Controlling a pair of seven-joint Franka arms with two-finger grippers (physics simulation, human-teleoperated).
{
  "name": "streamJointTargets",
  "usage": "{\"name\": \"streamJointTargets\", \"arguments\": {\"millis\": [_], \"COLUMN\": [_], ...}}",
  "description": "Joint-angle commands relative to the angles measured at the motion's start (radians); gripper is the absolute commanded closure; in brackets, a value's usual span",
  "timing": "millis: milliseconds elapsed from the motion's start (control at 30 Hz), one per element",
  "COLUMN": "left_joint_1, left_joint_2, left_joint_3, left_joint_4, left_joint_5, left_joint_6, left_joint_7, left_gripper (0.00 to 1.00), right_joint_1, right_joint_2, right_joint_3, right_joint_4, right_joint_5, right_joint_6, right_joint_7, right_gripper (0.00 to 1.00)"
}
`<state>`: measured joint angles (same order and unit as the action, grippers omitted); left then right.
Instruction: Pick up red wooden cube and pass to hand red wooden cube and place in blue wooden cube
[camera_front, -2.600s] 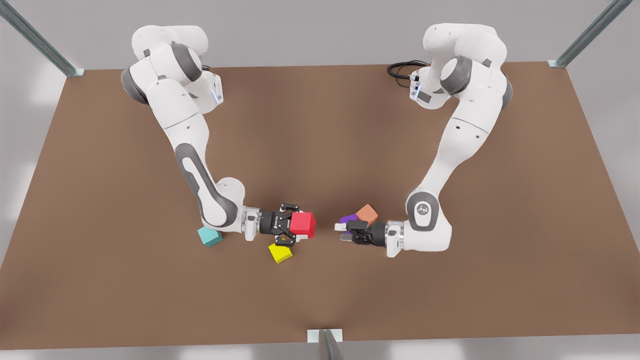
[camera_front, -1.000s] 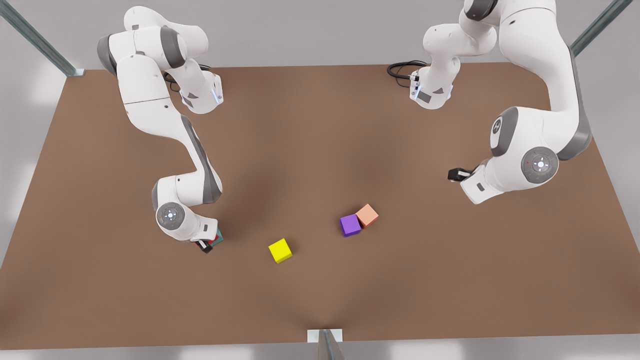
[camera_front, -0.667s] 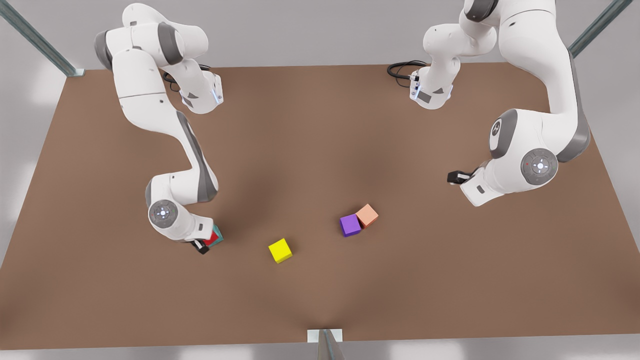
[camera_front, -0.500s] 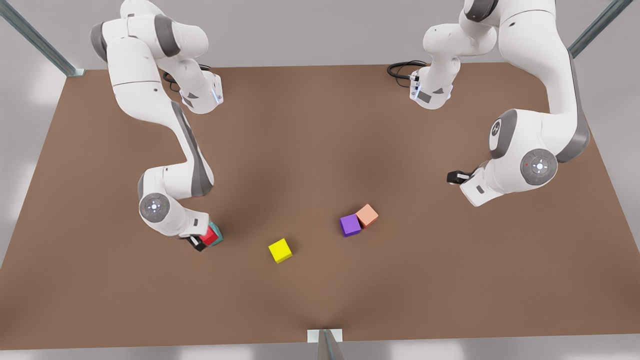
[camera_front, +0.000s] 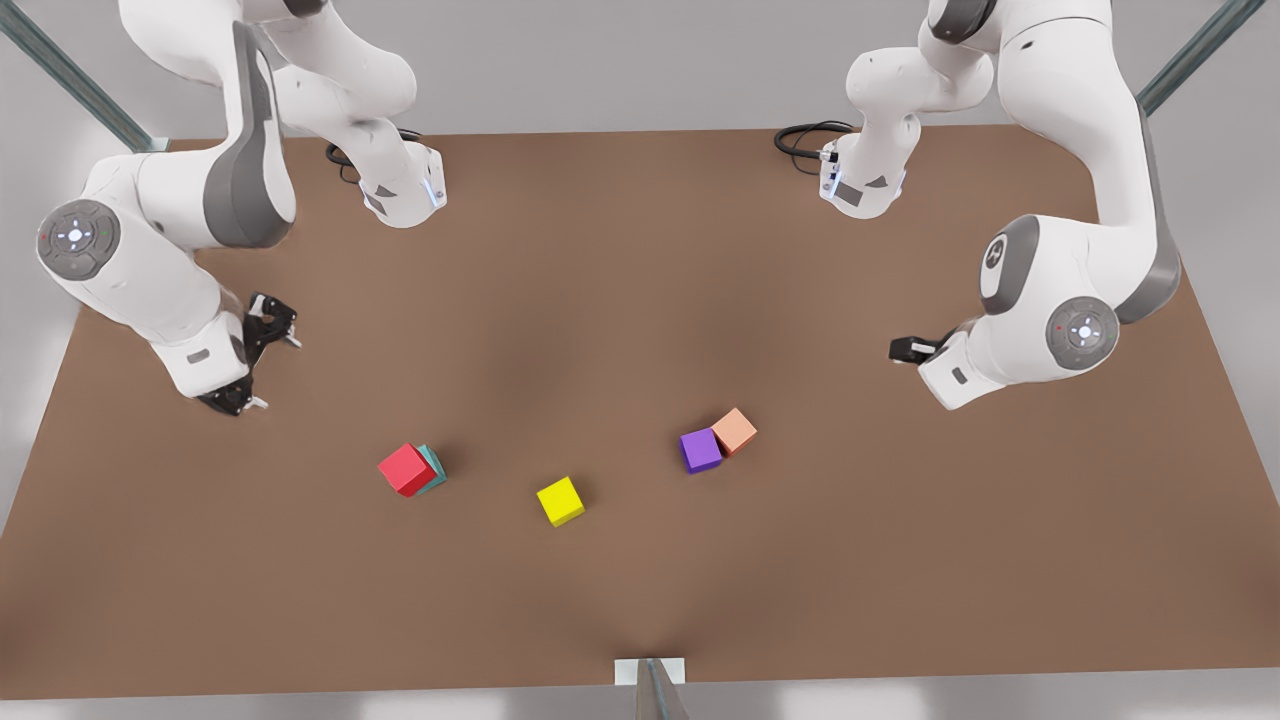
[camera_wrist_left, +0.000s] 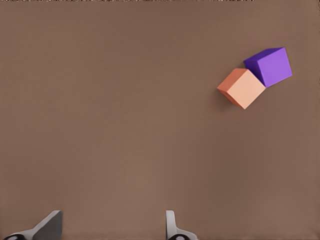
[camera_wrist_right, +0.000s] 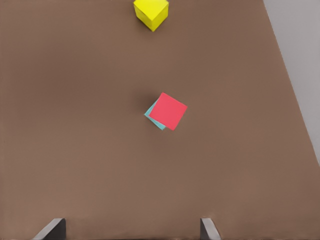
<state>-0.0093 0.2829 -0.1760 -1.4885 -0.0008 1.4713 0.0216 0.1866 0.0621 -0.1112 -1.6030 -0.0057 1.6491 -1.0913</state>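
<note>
My right gripper hangs spread and empty, well clear of the red wooden cube; that cube sits atop the blue wooden cube, slightly twisted, so placement looks complete; beyond the red cube, my left gripper waits, fingers apart, holding nothing.
</note>
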Motion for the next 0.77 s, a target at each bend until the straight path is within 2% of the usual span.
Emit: {"name": "streamJointTargets", "arguments": {"millis": [0, 133, 733], "left_joint_1": [-0.003, -0.003, -0.012], "left_joint_2": [-0.001, -0.001, 0.042], "left_joint_3": [0.0, 0.0, 0.0], "left_joint_4": [0.004, 0.004, 0.04], "left_joint_5": [-0.001, -0.002, 0.004], "left_joint_6": [-0.016, -0.016, -0.039], "left_joint_7": [0.051, 0.049, 0.043], "left_gripper": [0.0, 0.0, 0.0], "right_joint_1": [-0.01, -0.018, -0.038], "right_joint_2": [-0.041, -0.081, -0.038], "right_joint_3": [-0.004, -0.012, -0.013], "right_joint_4": [-0.034, -0.063, -0.021], "right_joint_5": [-0.001, -0.011, 0.01], "right_joint_6": [-0.071, -0.049, -0.068], "right_joint_7": [1.208, 1.225, 1.18], "right_gripper": [0.0, 0.0, 0.0]}}
